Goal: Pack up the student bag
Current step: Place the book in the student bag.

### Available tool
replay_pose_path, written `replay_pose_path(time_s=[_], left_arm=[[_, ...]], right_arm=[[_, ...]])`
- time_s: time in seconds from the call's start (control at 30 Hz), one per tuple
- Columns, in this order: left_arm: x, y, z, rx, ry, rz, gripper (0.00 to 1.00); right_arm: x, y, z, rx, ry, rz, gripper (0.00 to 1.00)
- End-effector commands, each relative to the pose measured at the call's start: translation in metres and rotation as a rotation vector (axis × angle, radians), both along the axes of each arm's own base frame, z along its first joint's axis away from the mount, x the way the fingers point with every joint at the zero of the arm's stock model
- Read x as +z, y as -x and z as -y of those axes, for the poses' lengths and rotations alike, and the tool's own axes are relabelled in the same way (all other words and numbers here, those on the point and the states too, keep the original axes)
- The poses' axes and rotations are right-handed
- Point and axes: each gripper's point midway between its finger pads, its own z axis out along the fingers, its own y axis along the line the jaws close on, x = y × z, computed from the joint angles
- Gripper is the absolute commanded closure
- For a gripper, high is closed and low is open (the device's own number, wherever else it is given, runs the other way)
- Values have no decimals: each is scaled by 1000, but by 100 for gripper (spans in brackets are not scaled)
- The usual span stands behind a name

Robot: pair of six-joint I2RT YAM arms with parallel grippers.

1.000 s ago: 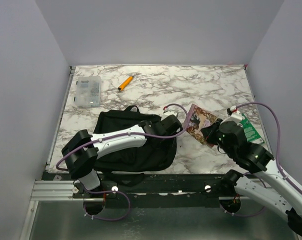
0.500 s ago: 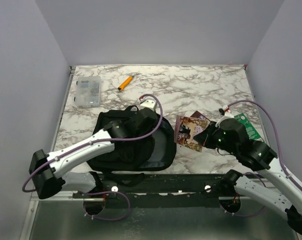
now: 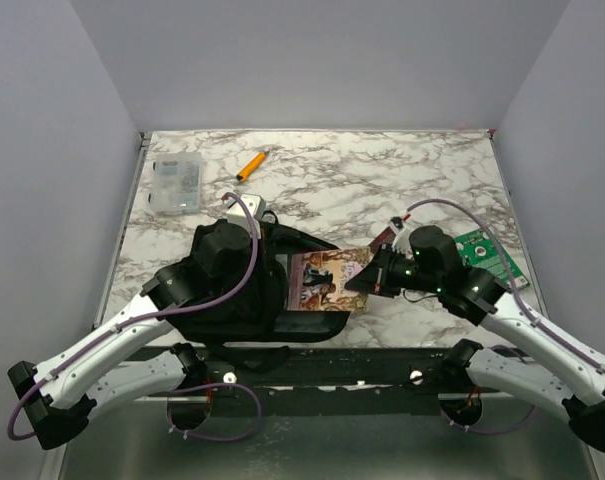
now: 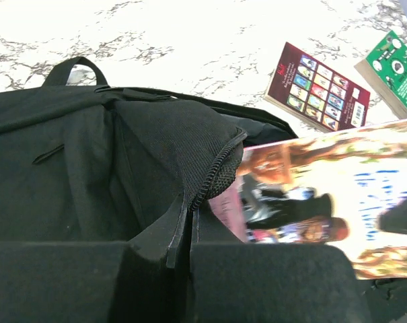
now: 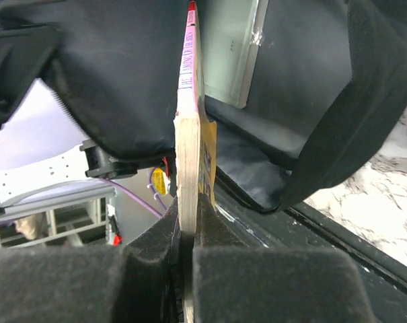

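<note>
Book-loading step is judged in hand: the student bag (image 4: 68, 168), lying left of centre in the overhead frame, is held agape at its zipper edge by the left gripper (image 4: 190, 250), pressed together on the black fabric. A picture-cover book (image 3: 327, 280) is pinched edge-on by the right gripper (image 5: 188, 242) and is partly entered into the mouth; the next move is judged to call for it being pushed deeper leftward, level with the opening, and released once past the zipper lip. A white-and-grey marble tabletop (image 3: 382, 180) is noted, walled by plain pale panels (image 3: 322, 60), with a clear box (image 3: 176, 184) and orange marker (image 3: 250, 166) at upper left and a green book (image 3: 487, 255) at right.
</note>
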Motion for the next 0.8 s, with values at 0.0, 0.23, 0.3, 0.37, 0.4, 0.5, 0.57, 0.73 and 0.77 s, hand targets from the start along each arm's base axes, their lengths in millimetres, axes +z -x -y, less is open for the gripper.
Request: replay_pose_path(time_s=[0.0, 0.23, 0.3, 0.37, 0.4, 0.5, 0.57, 0.73, 0.77], left_arm=[[34, 1, 16, -68, 136, 63, 100], [42, 5, 31, -124, 184, 39, 100], [42, 9, 36, -155, 201, 25, 100], [42, 12, 40, -174, 212, 12, 100], [42, 13, 41, -182, 217, 8, 100], [43, 17, 43, -201, 226, 3, 100], [45, 17, 42, -199, 229, 8, 100], [47, 12, 36, -163, 224, 30, 100], [48, 12, 35, -160, 227, 32, 100]], right_arm=[[-21, 0, -38, 95, -136, -97, 100], [-28, -25, -74, 46, -395, -99, 100], [-27, -28, -84, 58, -439, -111, 100], [-28, -29, -94, 74, -457, -119, 100], [-30, -31, -98, 67, -450, -122, 100], [-43, -43, -113, 25, -402, -114, 100], [-51, -53, -134, -6, -364, -93, 99], [-88, -62, -169, 22, -259, -149, 60], [-98, -58, -163, 11, -243, -165, 52]])
